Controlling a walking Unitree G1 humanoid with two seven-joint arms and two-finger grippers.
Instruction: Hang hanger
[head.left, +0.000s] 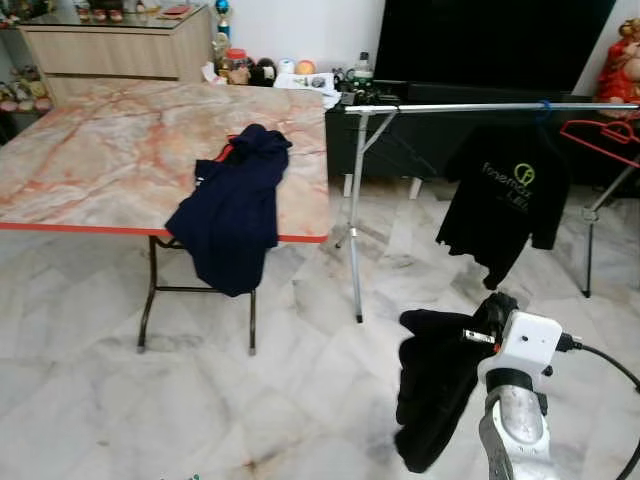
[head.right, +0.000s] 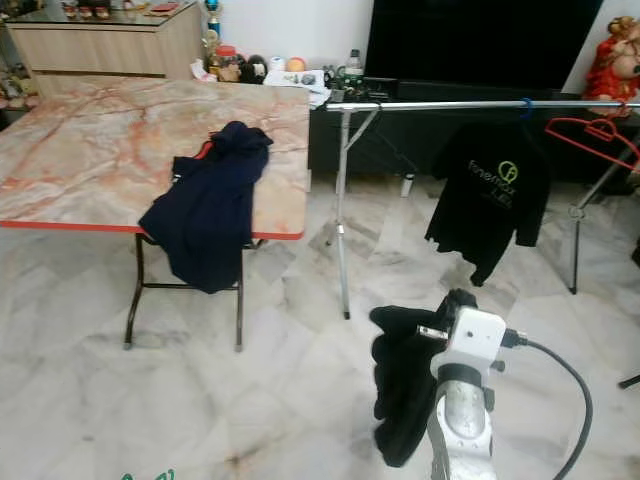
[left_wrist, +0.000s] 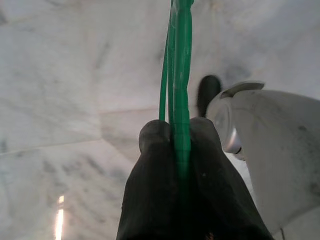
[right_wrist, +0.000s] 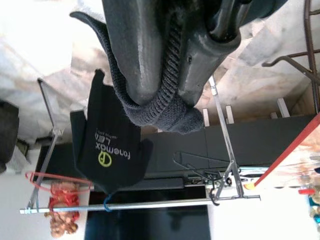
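Item: our right gripper, fingers clenched on the ribbed collar of a black garment, which hangs limp from it above the marble floor, near the foot of the rack. Item: our left gripper, fingers pinched tight on a green hanger, held low over the floor. Item: a metal drying rack, its rail running across the room on a splayed leg; a black printed T-shirt hangs on it by a blue hook, and a red hanger hangs empty toward the rail's right end. Item: a marble-topped table with a navy shirt draped over its front edge near the right corner. Step in hand, as we judge it: garment and hanger are both carried but not yet joined. The next move likely calls for bringing the two grippers together, threading the hanger into the collar, then raising its hook onto a free stretch of the rail.
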